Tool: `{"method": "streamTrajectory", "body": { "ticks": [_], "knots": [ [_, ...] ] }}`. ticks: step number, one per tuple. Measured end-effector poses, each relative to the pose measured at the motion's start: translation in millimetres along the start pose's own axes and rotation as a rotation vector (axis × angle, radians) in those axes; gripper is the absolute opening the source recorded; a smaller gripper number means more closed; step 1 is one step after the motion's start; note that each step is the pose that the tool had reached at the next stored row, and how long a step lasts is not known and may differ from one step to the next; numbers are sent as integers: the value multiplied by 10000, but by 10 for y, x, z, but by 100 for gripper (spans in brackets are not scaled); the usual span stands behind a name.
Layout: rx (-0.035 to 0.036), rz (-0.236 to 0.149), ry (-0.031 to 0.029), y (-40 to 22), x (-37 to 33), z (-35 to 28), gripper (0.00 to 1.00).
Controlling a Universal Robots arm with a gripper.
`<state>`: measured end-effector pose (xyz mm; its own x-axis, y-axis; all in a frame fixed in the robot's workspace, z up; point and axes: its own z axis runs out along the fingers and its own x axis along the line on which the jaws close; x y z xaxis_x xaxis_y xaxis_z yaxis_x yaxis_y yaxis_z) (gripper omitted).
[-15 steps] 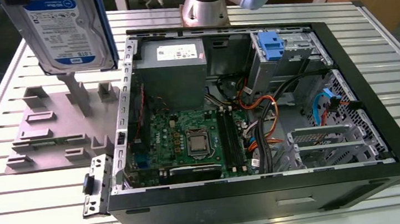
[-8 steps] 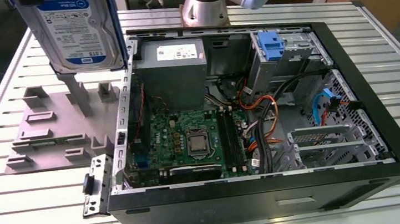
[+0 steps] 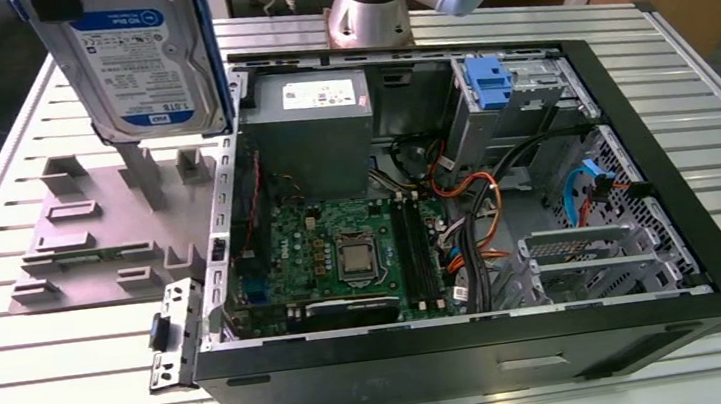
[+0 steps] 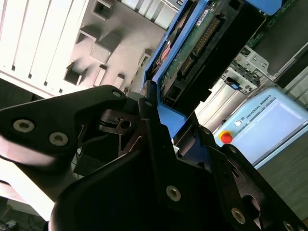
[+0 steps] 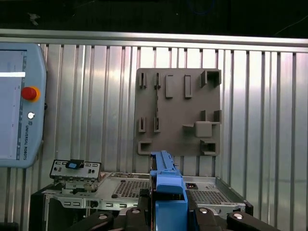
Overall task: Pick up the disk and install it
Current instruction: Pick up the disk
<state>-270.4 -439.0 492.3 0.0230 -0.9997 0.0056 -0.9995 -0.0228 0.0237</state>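
Note:
The disk (image 3: 144,59), a silver drive with a white-and-blue label in a blue carrier rail, hangs upright in the air above the grey fixture plate (image 3: 82,231), at the exterior view's left. My gripper (image 3: 55,3) holds it from above. In the second wrist view the black fingers (image 4: 149,115) clamp the blue rail, with the gripper (image 4: 173,120) shut on the disk (image 4: 202,38), whose circuit-board side shows. In the first wrist view the gripper (image 5: 168,204) grips the disk's blue edge (image 5: 166,183).
The open computer case (image 3: 652,161) lies on the slatted metal table, with a power-supply box (image 3: 311,117), a motherboard (image 3: 338,245) and a drive bay with a blue latch (image 3: 489,83). The arm's base (image 3: 375,9) stands behind the case. A teach pendant (image 5: 14,101) lies beside the grey fixture plate (image 5: 178,110).

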Motion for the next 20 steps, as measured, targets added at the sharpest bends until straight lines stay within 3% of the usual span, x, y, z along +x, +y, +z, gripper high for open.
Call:
{"method": "streamTrajectory", "body": {
  "ticks": [5, 14, 20],
  "knots": [
    [-1, 1, 0, -53, 53, 10, 36],
    [0, 1, 0, -335, 67, 14, 36],
    [1, 0, 0, -446, 71, 15, 36]
  ]
}}
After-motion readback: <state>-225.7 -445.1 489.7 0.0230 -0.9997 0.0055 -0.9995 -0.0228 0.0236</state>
